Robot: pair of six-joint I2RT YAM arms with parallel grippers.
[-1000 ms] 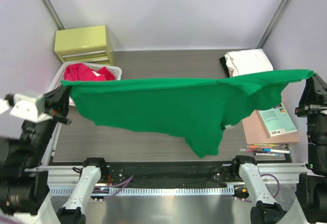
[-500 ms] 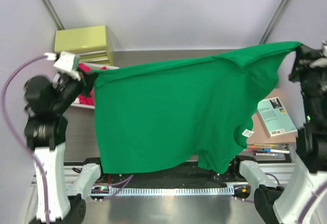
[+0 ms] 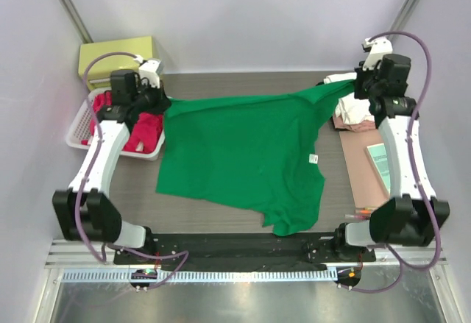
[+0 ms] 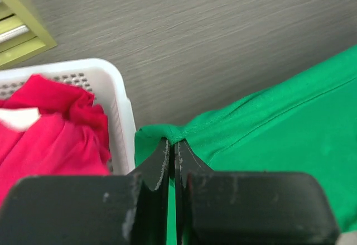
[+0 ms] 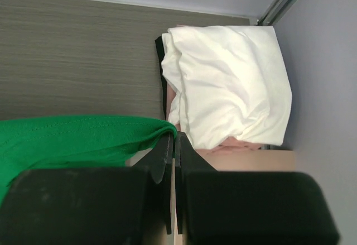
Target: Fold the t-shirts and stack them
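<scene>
While both arms are reaching toward the far side of the table [image 3: 221, 91], the left gripper [image 4: 172, 144] is pinching the far left corner of the green t-shirt [image 3: 243, 154]. Its two black fingers are pressing together with only a thin fold of cloth between them, just beside the wall of the white slatted basket [image 3: 109, 148]. The right gripper [image 5: 172, 139] is clamping the far right corner of the same shirt in the same way, jaws closed on a narrow fold of the hem, close to the stack of folded shirts at the far right.

Between the two grips, the shirt's far edge is running in a nearly straight line. The rest is spreading toward the near side across the middle of the table, ending unevenly, with one part trailing furthest at the near right. A small white neck label [image 3: 313, 159] is showing on its right part.

The basket is sitting at the left edge and is holding the red t-shirts [image 3: 143, 128], bunched in a heap. A yellow-green drawer unit [image 3: 118, 54] is standing behind it in the far left corner.

On the right, a white t-shirt [image 5: 228, 83] is lying on top of the stack, with pale pink cloth [image 5: 237, 147] and a black edge [image 5: 160, 47] peeking out beneath. Nearer along that side, a teal book [image 3: 383, 162] is resting on a brown board [image 3: 359, 179].
</scene>
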